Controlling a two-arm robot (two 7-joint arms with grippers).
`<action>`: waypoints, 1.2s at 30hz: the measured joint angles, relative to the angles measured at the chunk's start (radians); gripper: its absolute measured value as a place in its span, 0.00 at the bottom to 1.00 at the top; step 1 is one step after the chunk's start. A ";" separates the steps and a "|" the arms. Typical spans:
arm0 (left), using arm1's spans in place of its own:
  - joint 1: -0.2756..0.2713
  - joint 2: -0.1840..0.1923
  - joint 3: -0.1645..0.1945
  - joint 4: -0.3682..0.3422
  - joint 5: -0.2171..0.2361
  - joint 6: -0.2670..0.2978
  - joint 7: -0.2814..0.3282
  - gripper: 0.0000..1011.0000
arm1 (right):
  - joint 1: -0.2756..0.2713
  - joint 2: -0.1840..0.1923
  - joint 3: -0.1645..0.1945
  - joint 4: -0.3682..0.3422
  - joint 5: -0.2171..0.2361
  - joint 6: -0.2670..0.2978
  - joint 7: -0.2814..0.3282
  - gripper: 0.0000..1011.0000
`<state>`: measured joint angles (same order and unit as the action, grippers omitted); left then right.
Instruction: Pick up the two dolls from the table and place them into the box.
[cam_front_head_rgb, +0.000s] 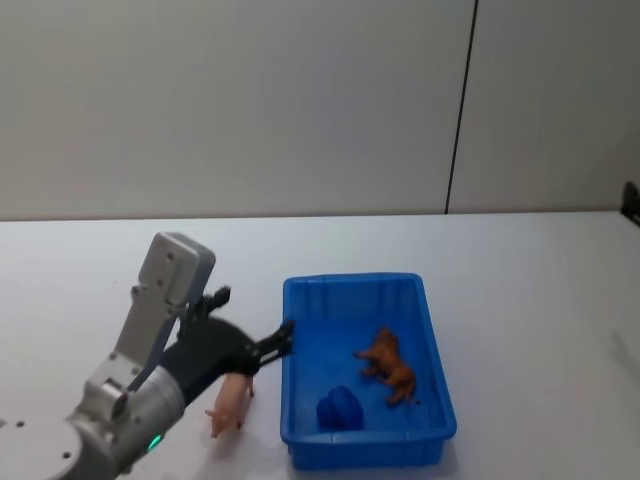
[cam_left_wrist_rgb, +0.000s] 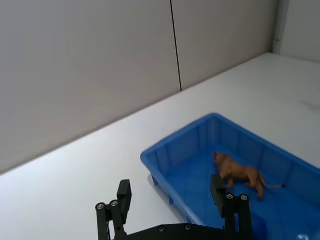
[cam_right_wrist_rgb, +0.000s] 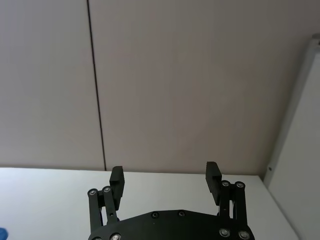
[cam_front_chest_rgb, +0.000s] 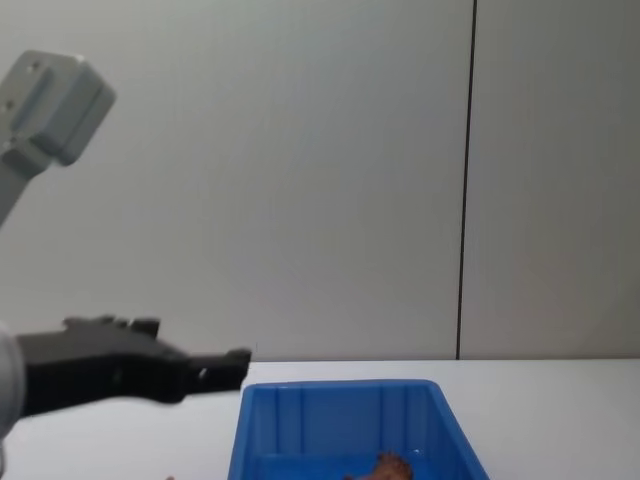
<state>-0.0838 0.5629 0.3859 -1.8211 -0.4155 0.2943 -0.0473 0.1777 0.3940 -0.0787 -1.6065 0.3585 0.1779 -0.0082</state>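
Observation:
The reddish-brown doll (cam_front_head_rgb: 388, 366) lies inside the blue box (cam_front_head_rgb: 350, 281), toward its right side; it also shows in the left wrist view (cam_left_wrist_rgb: 239, 173) and peeks over the box rim (cam_front_chest_rgb: 340, 387) as a brown tuft (cam_front_chest_rgb: 390, 465). The pale pink doll (cam_front_head_rgb: 232, 400) lies on the white table (cam_front_head_rgb: 520, 300) just left of the box, partly under my left arm. My left gripper (cam_front_head_rgb: 253, 315) hovers open and empty above it, beside the box's left wall (cam_left_wrist_rgb: 150, 157), its fingertips (cam_left_wrist_rgb: 124, 192) spread wide. My right gripper (cam_right_wrist_rgb: 165, 177) is open and empty, facing the wall.
A small dark blue lump (cam_front_head_rgb: 340, 408) sits in the box's near left corner. A grey panelled wall stands behind the table. Bare tabletop stretches to the right of the box and behind it.

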 joint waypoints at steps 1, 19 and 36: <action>0.014 0.012 -0.003 -0.012 -0.019 0.015 0.006 0.99 | -0.001 0.001 0.002 0.000 0.002 -0.002 -0.003 0.99; 0.138 0.100 -0.034 -0.061 -0.202 0.149 0.110 0.99 | -0.010 0.016 0.028 -0.001 0.025 -0.026 -0.044 0.99; 0.071 0.020 -0.029 0.097 -0.172 0.133 0.101 0.99 | -0.012 0.019 0.033 -0.001 0.030 -0.032 -0.053 0.99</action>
<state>-0.0132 0.5834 0.3565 -1.7245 -0.5871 0.4278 0.0533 0.1659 0.4132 -0.0454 -1.6077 0.3889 0.1463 -0.0615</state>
